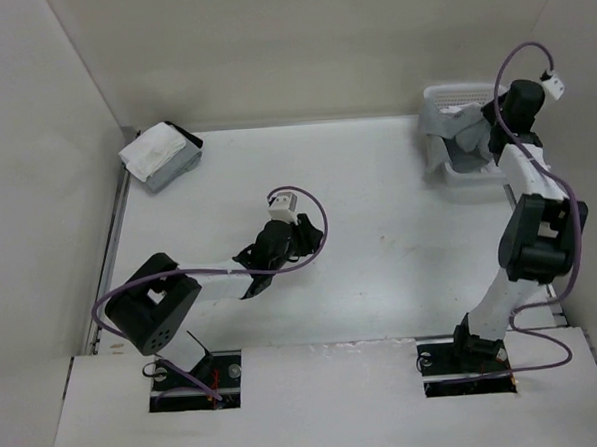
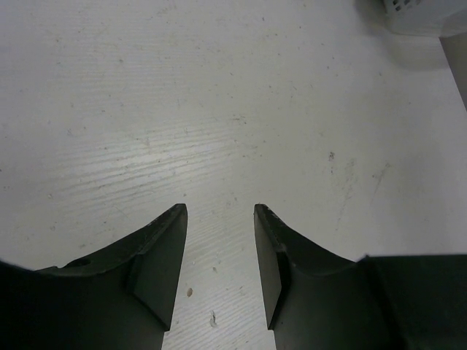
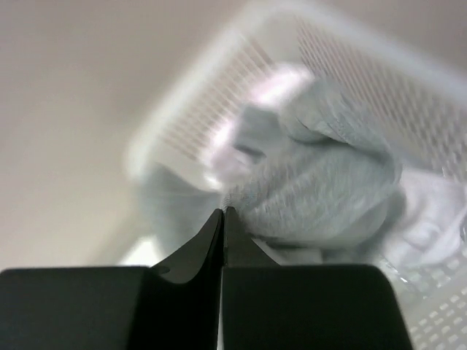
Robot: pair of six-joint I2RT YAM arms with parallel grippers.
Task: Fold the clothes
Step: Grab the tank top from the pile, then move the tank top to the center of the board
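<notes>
Blur, occlusion at basket
Right wrist view smeared: grey T-shirt (image 3: 321,175) and mesh basket (image 3: 211,109) soft-edged; can't tell if right gripper (image 3: 223,211) pinches fabric. Overhead, right arm (image 1: 524,167) covers part of basket.

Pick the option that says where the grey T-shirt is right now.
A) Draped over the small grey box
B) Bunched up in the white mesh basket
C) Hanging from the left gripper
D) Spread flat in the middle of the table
B: the grey T-shirt lies crumpled inside the white mesh basket, as the right wrist view shows close up.
</notes>
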